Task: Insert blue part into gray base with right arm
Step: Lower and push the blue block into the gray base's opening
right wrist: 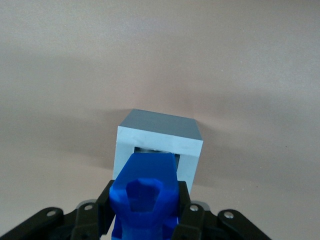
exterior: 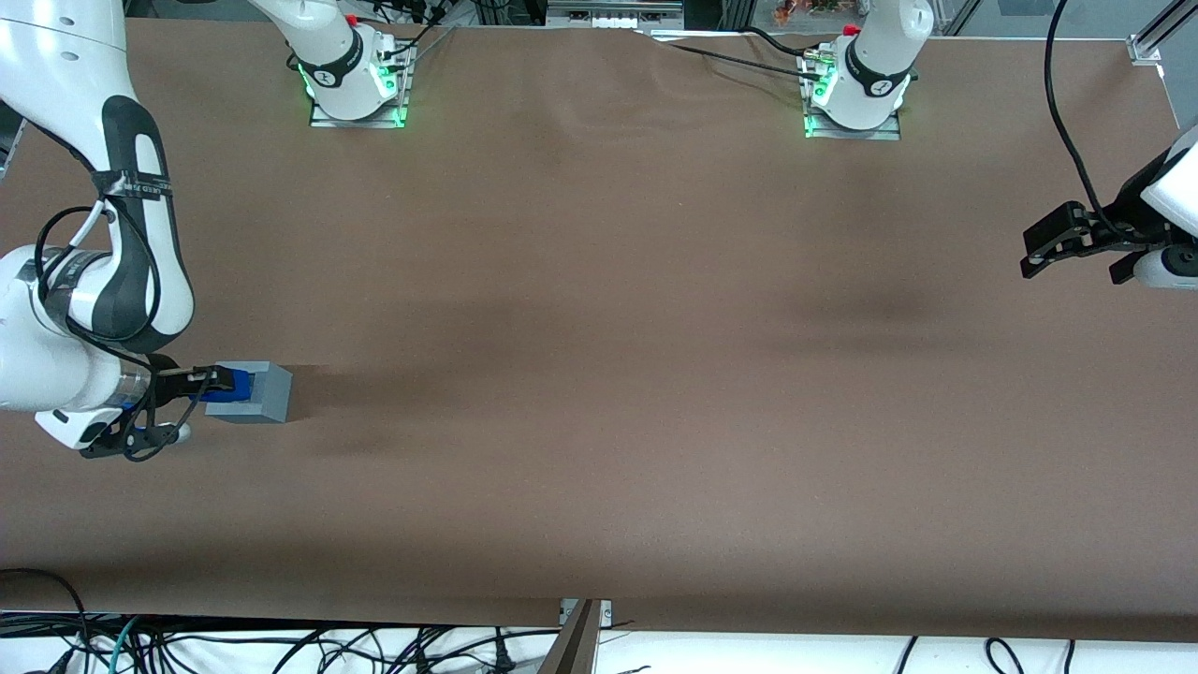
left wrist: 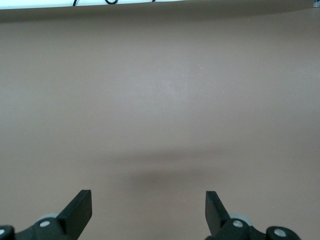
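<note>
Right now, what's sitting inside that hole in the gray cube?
The blue part, clamped by the gripper, has its tip at the gray base's recess. How deep it goes is hidden by the part itself.

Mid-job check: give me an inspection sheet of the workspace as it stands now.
Surface: brown table cover, slightly rippled near the arm mounts.
Job's things: blue part held over the gray base, tip at its recess; not seated.
Clutter: nothing seen.
Grippers: gripper shut on the blue part, at the working arm's end of the table.
Cables: black cables hang below the table edge nearest the front camera.
Surroundings: two arm mounts lit green.
</note>
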`<control>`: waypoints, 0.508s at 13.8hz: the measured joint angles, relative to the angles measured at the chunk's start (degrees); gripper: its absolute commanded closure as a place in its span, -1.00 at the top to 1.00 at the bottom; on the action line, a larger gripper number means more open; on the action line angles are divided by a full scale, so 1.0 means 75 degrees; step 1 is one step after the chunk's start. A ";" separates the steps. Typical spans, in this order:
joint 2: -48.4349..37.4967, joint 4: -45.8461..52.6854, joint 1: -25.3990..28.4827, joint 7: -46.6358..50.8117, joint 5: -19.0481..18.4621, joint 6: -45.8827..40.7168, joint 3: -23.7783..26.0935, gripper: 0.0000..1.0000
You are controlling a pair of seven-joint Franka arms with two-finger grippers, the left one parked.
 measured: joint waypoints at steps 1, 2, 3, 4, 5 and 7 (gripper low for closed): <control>0.0023 0.0003 0.0000 0.0023 0.0000 0.0016 -0.0001 -0.93; 0.0025 0.0007 0.0000 0.0038 0.0000 0.0017 0.0000 -0.93; 0.0026 0.0007 0.0000 0.0046 0.0000 0.0020 0.0000 -0.93; 0.0027 0.0008 -0.0001 0.0055 0.0000 0.0020 0.0000 -0.93; 0.0027 0.0008 -0.0003 0.0060 0.0000 0.0020 -0.0001 -0.94; 0.0029 0.0008 -0.0024 0.0088 0.0000 0.0025 -0.0006 -0.94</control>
